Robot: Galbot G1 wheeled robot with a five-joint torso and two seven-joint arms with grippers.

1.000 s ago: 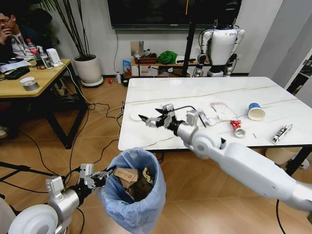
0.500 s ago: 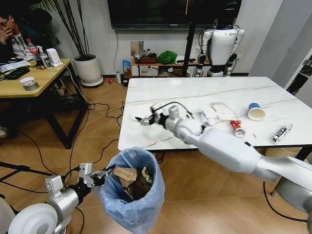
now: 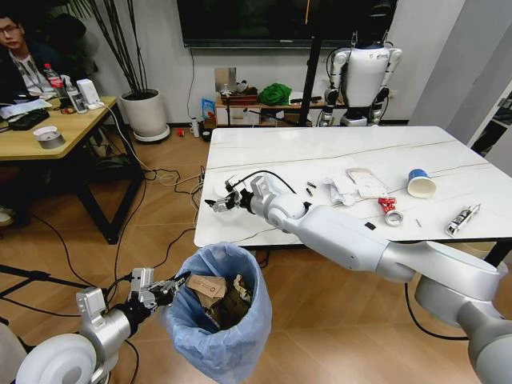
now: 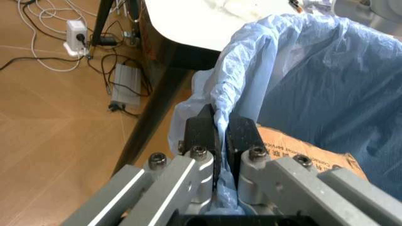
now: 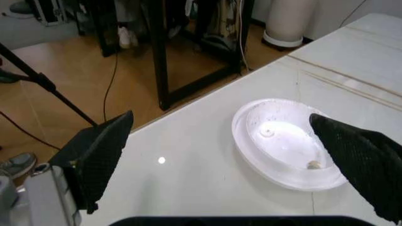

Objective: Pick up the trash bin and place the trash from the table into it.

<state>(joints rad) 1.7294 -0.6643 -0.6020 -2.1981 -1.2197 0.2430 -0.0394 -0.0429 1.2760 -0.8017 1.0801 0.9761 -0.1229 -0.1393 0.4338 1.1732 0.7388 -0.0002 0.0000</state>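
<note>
Right gripper (image 3: 218, 203) spread wide over white lid (image 5: 285, 143) at tabletop (image 3: 336, 152) near-left corner. Left gripper (image 4: 221, 134) pinched on trash bin (image 3: 218, 320) bag rim, bin held off wood floor (image 3: 152, 216). Cup (image 3: 419, 182), wrappers (image 3: 352, 187) lie farther right. Wooden desk (image 3: 56, 132), cables (image 3: 172, 180) behind.

Left gripper (image 4: 221, 134) clamped; right gripper (image 5: 229, 150) spread wide.
</note>
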